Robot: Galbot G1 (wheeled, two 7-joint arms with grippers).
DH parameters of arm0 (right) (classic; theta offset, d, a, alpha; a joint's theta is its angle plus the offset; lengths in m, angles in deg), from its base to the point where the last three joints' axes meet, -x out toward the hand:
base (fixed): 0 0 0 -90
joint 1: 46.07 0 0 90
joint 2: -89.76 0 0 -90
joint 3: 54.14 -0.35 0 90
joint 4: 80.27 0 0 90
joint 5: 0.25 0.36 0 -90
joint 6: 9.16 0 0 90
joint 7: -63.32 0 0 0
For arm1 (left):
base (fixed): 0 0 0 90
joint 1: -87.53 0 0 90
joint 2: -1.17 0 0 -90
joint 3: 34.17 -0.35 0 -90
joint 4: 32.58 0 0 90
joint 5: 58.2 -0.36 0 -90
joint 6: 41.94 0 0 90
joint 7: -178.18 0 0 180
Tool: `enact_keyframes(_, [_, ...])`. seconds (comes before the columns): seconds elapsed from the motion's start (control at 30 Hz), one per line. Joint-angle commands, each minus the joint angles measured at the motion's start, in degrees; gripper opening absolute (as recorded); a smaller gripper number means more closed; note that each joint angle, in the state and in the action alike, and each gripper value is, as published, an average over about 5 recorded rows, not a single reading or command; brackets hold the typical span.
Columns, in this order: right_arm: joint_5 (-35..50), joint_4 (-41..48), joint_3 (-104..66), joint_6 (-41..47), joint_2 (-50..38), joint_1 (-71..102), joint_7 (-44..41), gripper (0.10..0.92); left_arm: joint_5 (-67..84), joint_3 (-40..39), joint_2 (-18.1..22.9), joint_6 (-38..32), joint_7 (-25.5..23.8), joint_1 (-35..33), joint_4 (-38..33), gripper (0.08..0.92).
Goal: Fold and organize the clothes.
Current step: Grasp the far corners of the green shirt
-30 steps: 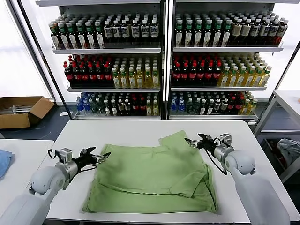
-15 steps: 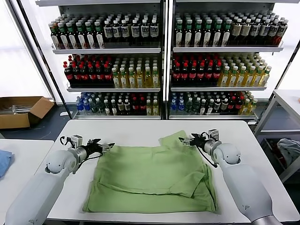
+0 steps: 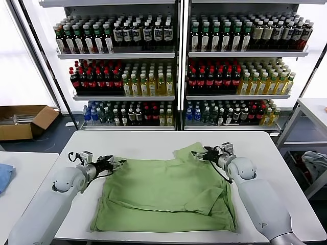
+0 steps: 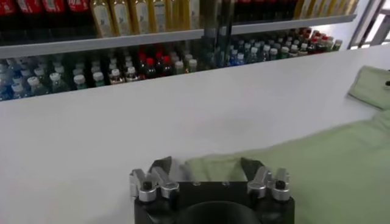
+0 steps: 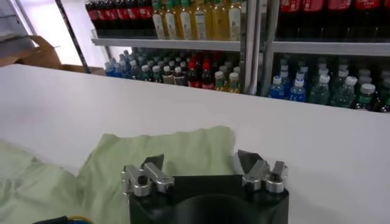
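Note:
A light green shirt (image 3: 168,191) lies plain side up on the white table (image 3: 148,140), its lower part folded up. My left gripper (image 3: 118,163) is open at the shirt's far left corner; in the left wrist view (image 4: 207,163) that corner (image 4: 210,167) lies between the jaws. My right gripper (image 3: 200,153) is open at the sleeve (image 3: 190,152) on the far right; in the right wrist view (image 5: 200,159) the sleeve (image 5: 177,152) lies between the jaws. Collar, buttons and checkered print are hidden.
Shelves of bottles (image 3: 179,66) stand behind the table. A second white table (image 3: 20,173) on the left carries a blue cloth (image 3: 4,176). A cardboard box (image 3: 23,120) sits on the floor at left. A grey-blue bundle (image 3: 317,163) lies at far right.
Both grippers have moved away from me and inward, onto the shirt's far corners. The shirt has not visibly moved.

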Motion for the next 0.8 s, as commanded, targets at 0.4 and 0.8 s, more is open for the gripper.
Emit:
enact_keyframes(0.4, [1.42, -1.70, -0.62, -0.85, -0.11, 1.43, 0.28, 0.268, 0.13, -0.28, -0.20, -0.66, -0.99, -2.29, -1.40, 0.287])
enact_keyframes(0.8, [10.24, -15.33, -6.26, -1.52, -1.89, 7.27, 3.70, 0.106, 2.35, 2.58, -1.42, -2.11, 2.05, -3.88, -7.01, 0.093])
